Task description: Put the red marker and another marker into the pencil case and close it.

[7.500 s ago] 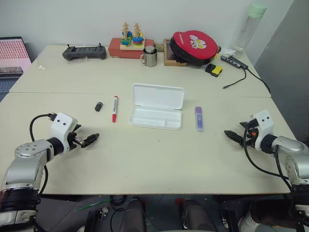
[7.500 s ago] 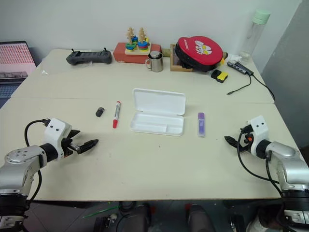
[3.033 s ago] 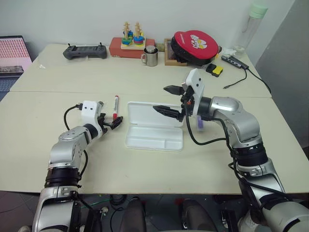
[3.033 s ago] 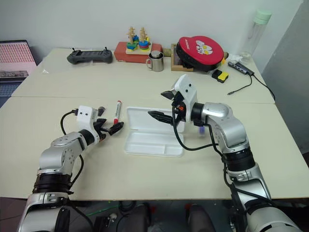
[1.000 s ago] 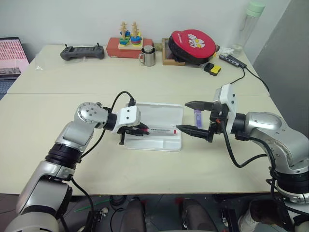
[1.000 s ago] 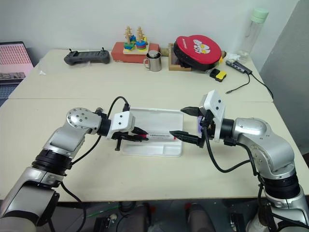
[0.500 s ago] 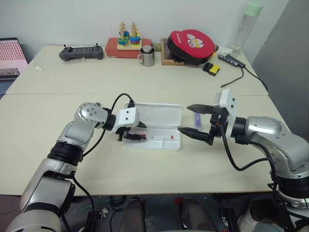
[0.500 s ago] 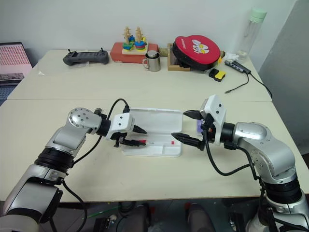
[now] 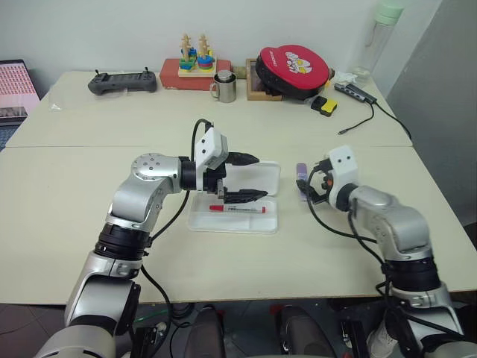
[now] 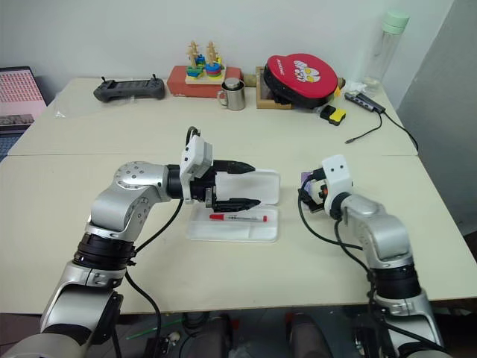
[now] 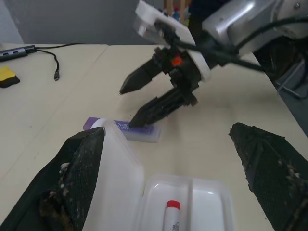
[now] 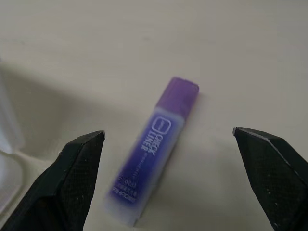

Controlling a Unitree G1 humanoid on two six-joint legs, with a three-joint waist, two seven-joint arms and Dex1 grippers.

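The red marker [image 9: 237, 209] lies flat in the tray of the pencil case [image 9: 234, 218], red cap toward the counter's left edge, no claw touching it. The case sits open near the middle of the counter [image 9: 74, 194], its lid [image 9: 257, 177] folded back toward the far edge. Above the tray hangs the left claw [image 9: 247, 177], released, fingers spread wide with nothing between them, pointing across toward the right edge. Over on the case's right, the purple marker [image 12: 153, 147] rests on the bare counter just beside the lid, well clear of the tray. The right claw [image 11: 144, 98] is down over it, fingers parted, one on each side of the marker with counter showing between each finger and the barrel; one fingertip [image 11: 135, 117] is at the marker's edge, and whether it touches I cannot tell. Along the far edge stand a metal mug [image 9: 226, 87], a black controller [image 9: 123, 81] and a red round case [image 9: 294, 68].
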